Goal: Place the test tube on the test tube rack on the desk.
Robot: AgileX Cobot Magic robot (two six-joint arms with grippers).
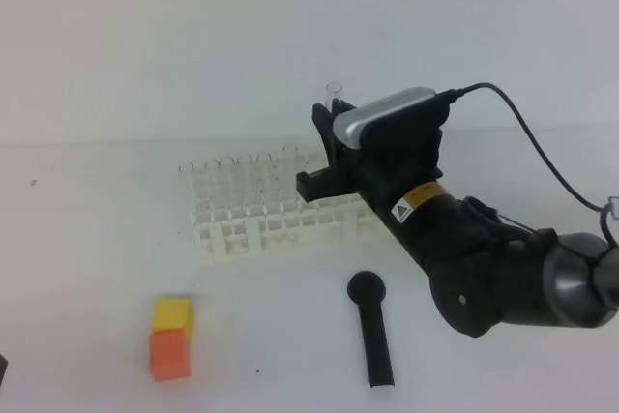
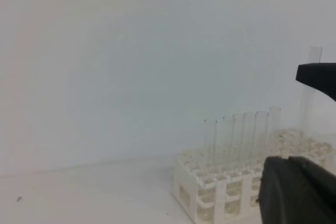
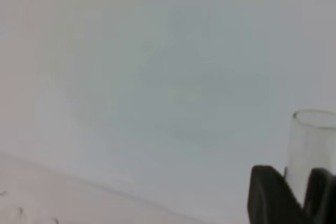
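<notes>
Fingers (image 3: 268,195) of the right gripper (image 1: 327,147) are clamping the test tube (image 1: 335,94) upright, its round open rim poking up above the black jaws. From the right wrist view the glass is sitting between the two dark fingertips, rim level. That gripper is hovering over the right end of the test tube rack (image 1: 276,205), the tube held above the back rows rather than seated in a hole; whether its lower end is touching the lattice cannot be told. Several other clear tubes (image 2: 237,137) are standing in the rack's rear row. The left gripper is showing at the lower right of the left wrist view, and its jaws are pressed together on nothing. On the desk (image 1: 87,239) in front of the rack a black club-shaped object (image 1: 372,326) is lying, and well to the left a yellow block (image 1: 173,314) is touching an orange block (image 1: 168,354).
</notes>
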